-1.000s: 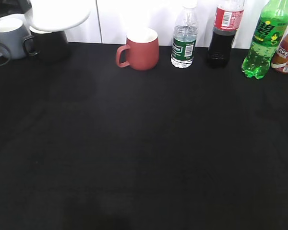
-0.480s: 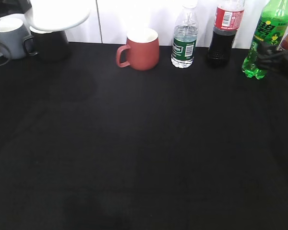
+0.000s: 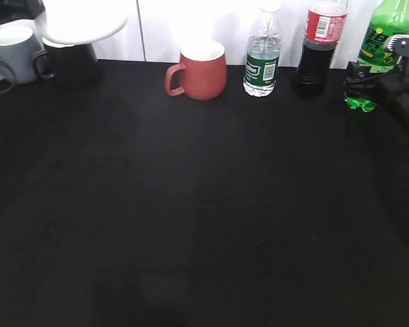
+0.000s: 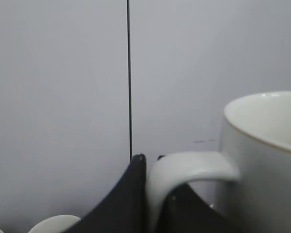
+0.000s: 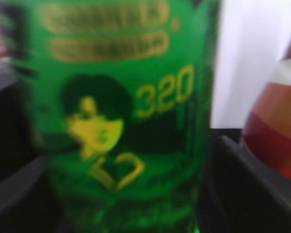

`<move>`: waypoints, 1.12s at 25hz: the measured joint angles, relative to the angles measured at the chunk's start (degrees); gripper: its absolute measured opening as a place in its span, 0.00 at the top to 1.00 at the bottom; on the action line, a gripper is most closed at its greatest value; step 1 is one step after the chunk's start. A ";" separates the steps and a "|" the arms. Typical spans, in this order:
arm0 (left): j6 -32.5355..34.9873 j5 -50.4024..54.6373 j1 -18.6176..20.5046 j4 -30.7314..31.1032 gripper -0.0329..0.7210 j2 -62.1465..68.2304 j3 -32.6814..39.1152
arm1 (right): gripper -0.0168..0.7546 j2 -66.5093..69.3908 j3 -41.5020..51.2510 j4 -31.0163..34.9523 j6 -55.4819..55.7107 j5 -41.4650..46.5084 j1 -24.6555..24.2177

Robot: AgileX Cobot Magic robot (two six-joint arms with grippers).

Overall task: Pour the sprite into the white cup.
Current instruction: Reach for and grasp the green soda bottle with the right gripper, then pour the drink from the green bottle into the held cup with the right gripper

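the right gripper (image 5: pixel 121 194) fingers (image 5: pixel 252 179) stand wide, one each side of the sprite (image 5: pixel 121 107) — it stands upright between them; left gripper (image 4: pixel 153 204) holds the white cup (image 4: pixel 262 165) handle.

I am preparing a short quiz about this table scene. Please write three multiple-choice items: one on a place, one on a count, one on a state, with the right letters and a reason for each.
1. What stands directly left of the sprite?
A. cola bottle
B. reddish-brown mug
C. grey mug

2. How many mugs show in the exterior view?
A. one
B. two
C. four

3. What does the left claw hold?
A. nothing
B. the sprite
C. the white cup's handle

Answers:
1 A, the cola bottle is its neighbour.
2 C, the reddish-brown mug, the grey mug, the black mug and the white cup.
3 C, the left claw fingers pinch the white cup handle.
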 joint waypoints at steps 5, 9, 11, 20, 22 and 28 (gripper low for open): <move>0.00 0.00 0.00 0.00 0.91 0.00 0.00 | 0.16 4.31 -4.52 -0.07 0.00 0.81 0.00; 0.00 0.00 0.00 0.79 0.91 0.00 0.00 | 0.36 4.43 -5.47 -0.43 0.04 0.76 0.00; 0.00 0.00 0.00 2.03 0.91 0.00 0.00 | 0.38 4.49 -5.46 -0.56 -1.42 0.14 0.00; -0.71 0.05 0.00 4.39 0.91 0.00 0.00 | 0.42 -4.64 6.91 -4.67 -2.24 -9.05 0.00; -3.71 0.05 0.00 9.58 0.91 0.00 0.00 | 0.42 -11.43 12.06 -5.76 -2.24 -9.35 0.00; -5.84 -0.43 -5.63 18.42 0.91 3.41 0.00 | 0.42 -32.98 22.35 -17.01 -1.51 -2.87 3.70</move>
